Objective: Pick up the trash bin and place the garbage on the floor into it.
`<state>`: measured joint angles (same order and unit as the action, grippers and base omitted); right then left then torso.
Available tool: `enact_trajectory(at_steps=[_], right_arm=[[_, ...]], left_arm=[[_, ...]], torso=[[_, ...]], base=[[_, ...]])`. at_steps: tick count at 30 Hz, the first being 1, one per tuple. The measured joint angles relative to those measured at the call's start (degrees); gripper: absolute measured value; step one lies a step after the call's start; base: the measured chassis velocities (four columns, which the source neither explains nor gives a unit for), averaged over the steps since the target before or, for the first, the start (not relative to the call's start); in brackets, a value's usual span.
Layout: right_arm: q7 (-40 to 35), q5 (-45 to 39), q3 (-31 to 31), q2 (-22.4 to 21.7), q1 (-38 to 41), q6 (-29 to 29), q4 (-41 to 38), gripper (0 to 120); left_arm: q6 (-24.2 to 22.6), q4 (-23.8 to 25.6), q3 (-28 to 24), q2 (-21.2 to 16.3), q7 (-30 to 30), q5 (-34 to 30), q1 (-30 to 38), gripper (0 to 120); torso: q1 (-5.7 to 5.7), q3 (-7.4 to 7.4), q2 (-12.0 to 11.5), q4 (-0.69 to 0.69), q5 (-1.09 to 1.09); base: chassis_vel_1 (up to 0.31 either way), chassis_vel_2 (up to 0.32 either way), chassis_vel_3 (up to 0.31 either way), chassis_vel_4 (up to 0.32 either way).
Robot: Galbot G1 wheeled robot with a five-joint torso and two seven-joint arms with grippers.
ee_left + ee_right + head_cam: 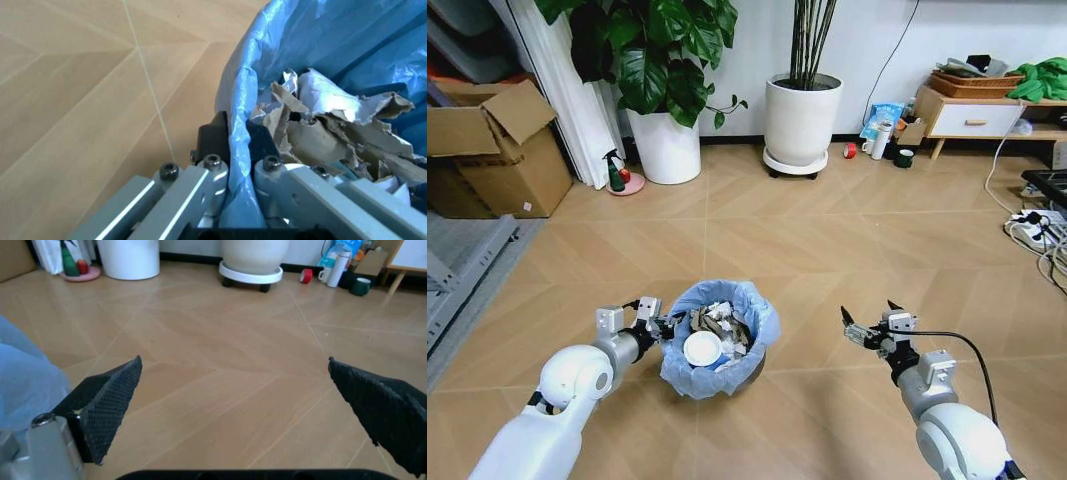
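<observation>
Left gripper [237, 172] clamped on bin [715, 375] rim, bag and all; light, crinkly, slippery, so pinch rim wall. Right gripper [868, 322] wide open beside it.

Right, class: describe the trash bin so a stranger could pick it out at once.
Start from the wooden herringbone floor; nearest the camera, between the two arms, sits the trash bin, its rim pinched by the left hand. Unlike the large white plant pots by the wall, it is small, lined with a crinkly light-blue bag and stuffed with crumpled garbage.
</observation>
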<state>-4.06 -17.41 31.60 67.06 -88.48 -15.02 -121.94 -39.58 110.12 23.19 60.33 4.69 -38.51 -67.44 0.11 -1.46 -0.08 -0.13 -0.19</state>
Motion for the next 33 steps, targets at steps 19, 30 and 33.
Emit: enact_trajectory(at_steps=[19, 30, 33], right_arm=[[0.05, 0.44, 0.11, 0.54, -0.34, 0.16, -0.12, 100], [0.09, 0.55, 0.11, 0.58, -0.34, 0.20, -0.08, 100], [0.09, 0.56, 0.11, 0.63, -0.38, 0.21, -0.09, 100]], left_arm=[[0.01, -0.24, -0.01, -0.06, 0.08, 0.12, 0.26, 0], [0.07, -0.27, 0.06, 0.02, 0.23, 0.11, 0.44, 0], [0.07, -0.28, 0.09, 0.01, 0.24, 0.11, 0.44, 0]], torso=[[0.00, 0.00, 0.00, 0.01, -0.01], [0.00, 0.00, 0.00, 0.00, 0.01], [0.00, 0.00, 0.00, 0.00, 0.01]], base=[[0.204, -0.130, -0.206, 0.128], [0.139, -0.117, -0.143, 0.111], [0.171, -0.127, -0.156, 0.128]])
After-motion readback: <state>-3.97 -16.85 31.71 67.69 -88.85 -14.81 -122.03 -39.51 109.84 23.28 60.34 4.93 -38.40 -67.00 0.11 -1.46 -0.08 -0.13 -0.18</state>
